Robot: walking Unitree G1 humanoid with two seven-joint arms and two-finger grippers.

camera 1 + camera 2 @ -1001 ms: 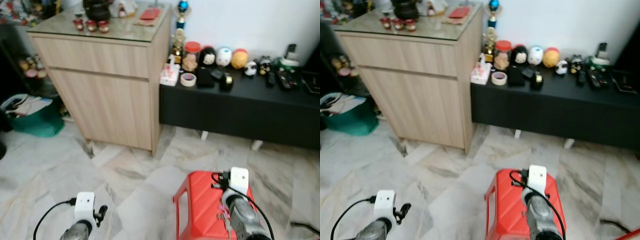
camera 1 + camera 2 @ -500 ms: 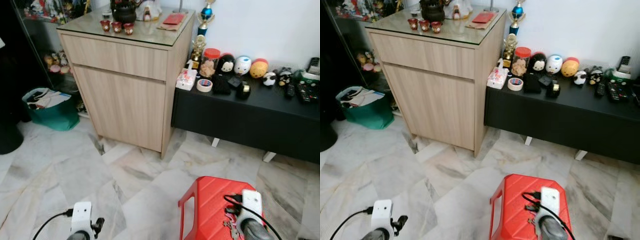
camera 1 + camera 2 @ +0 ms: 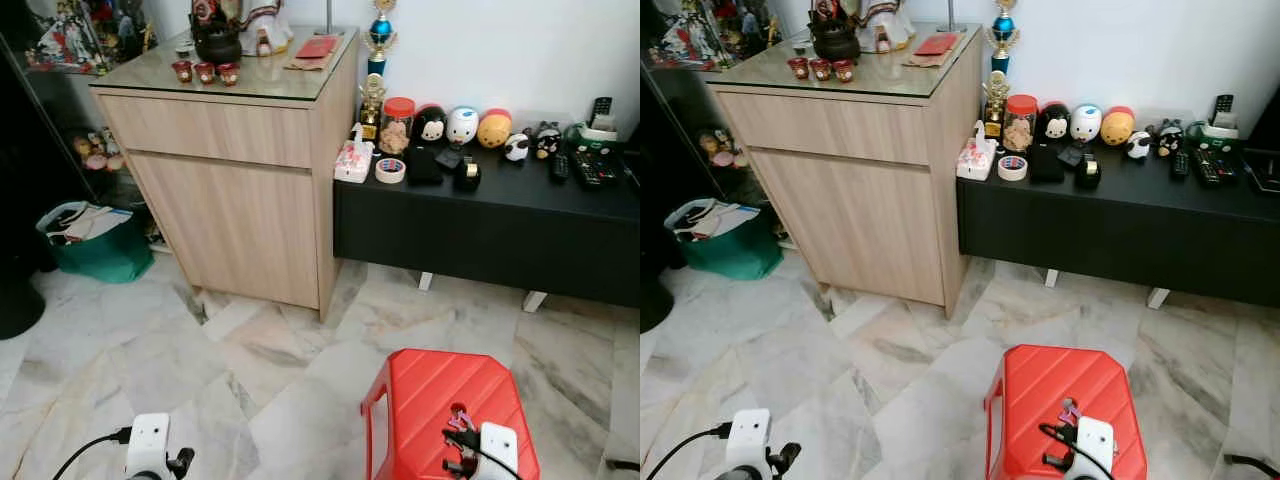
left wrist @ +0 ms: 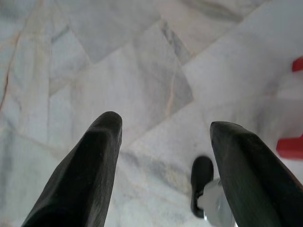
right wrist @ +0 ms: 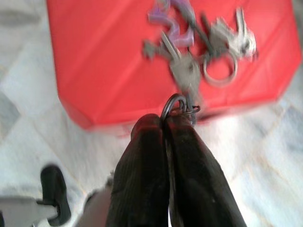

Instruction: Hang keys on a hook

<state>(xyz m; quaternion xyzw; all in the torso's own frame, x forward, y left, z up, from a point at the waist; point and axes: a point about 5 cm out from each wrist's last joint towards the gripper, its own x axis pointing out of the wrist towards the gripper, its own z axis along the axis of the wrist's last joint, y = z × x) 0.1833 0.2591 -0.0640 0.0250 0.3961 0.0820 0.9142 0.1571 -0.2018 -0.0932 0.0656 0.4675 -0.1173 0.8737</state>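
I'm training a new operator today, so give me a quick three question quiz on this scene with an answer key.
1. True or false: the right gripper is shut on the ring of the bunch of metal keys.
2. What lies under the hanging keys? A) red plastic stool B) green bag C) black low bench
3. Fill in: the left gripper, above the pale marble floor, is ____.

Key: 1 true; 2 A; 3 open.

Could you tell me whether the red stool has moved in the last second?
No. The stool stands at the same spot on the floor, just short of the cabinet corner; the whole view shifted because the camera moved.
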